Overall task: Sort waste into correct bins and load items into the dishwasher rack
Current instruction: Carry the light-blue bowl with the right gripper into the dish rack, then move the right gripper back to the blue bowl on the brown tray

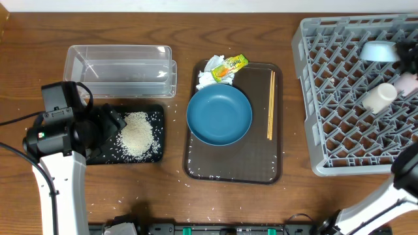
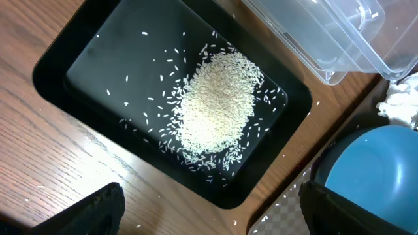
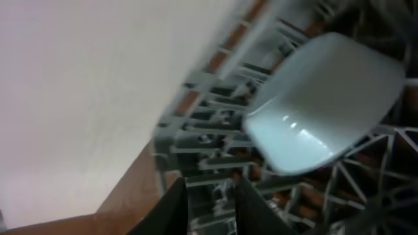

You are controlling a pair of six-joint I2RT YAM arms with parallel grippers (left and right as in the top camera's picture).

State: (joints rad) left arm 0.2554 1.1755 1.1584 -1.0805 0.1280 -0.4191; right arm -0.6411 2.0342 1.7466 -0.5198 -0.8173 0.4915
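Nearest the front, the left claw [image 2: 210,196] hangs over the shallow black tray [image 2: 85,65], fingers spread wide with nothing between them. A heap of white rice [image 2: 215,111] lies in the tray's middle, and stray grains dot the counter [image 1: 130,196] by the left side of the brown serving tray [image 1: 228,163]. On that serving tray sits the large blue bowl [image 1: 219,115] (mouth up), the chopsticks [image 1: 270,104] lying along the tray's right side. At its far edge the crumpled napkin [image 1: 208,78] and the yellow-green wrapper [image 1: 230,67] touch. The clear tub [image 1: 117,49] stands just behind the black tray. On the right, the grey rack [image 1: 339,130] holds the white cup [image 1: 379,96], the pink cup [image 1: 408,81] and, farthest back, the small light-blue bowl [image 1: 380,51]. The right claw [image 3: 210,186] is close by that bowl, fingers slightly parted, gripping nothing.
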